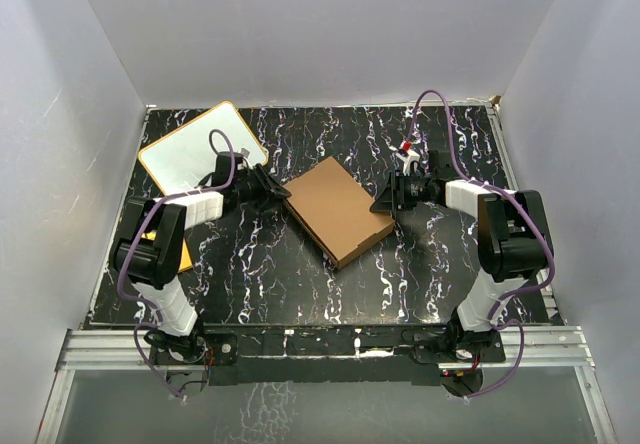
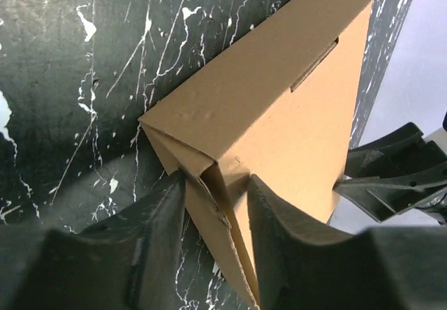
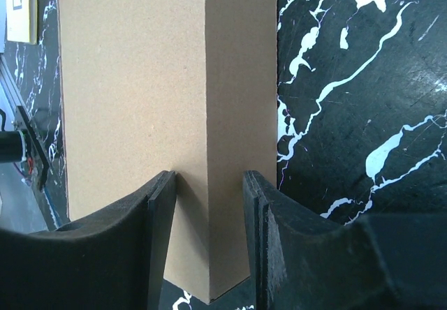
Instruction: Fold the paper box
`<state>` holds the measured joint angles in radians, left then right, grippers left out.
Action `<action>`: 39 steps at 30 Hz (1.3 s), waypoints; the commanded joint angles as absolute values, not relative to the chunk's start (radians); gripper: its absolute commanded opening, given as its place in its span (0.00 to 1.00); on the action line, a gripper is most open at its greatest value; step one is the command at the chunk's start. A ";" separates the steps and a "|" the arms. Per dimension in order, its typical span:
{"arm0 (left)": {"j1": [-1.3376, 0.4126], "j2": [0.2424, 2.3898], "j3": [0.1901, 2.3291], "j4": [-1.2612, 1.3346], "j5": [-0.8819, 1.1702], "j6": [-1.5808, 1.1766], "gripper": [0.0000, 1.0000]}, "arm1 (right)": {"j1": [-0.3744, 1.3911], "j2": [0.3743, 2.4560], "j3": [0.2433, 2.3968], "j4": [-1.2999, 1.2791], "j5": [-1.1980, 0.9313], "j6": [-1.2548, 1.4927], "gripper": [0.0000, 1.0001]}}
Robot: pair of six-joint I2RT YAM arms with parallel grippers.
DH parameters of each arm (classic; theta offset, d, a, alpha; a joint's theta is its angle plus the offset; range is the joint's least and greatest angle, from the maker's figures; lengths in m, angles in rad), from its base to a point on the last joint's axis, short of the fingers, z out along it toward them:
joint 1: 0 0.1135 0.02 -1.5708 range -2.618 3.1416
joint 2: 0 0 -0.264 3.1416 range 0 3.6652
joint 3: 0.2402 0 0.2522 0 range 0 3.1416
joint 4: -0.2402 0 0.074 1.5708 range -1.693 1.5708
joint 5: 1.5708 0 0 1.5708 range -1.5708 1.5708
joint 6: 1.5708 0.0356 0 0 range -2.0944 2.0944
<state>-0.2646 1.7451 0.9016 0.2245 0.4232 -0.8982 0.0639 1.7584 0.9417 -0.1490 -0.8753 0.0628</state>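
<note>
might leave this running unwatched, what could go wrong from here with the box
1. The left fingers straddle a corner of the paper box where a tucked flap gapes; squeezing could crease it or pop it open.
2. The right fingers straddle the opposite edge; uneven pulls might twist or drag the box.
</note>
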 commanded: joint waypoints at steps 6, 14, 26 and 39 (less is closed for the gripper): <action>-0.262 1.790 0.930 0.295 0.512 -0.880 0.00 | 0.081 1.799 0.945 -0.182 -0.823 0.015 0.45; -0.260 1.589 0.890 0.191 0.481 -0.754 0.41 | 0.067 1.754 0.981 -0.215 -0.874 -0.039 0.56; -0.255 1.179 0.489 0.590 0.431 -0.835 0.86 | 0.043 1.738 1.034 -0.199 -1.017 -0.001 0.63; -0.358 1.470 0.309 1.045 0.444 -1.139 0.97 | -0.056 1.977 1.034 -0.219 -1.061 0.091 0.33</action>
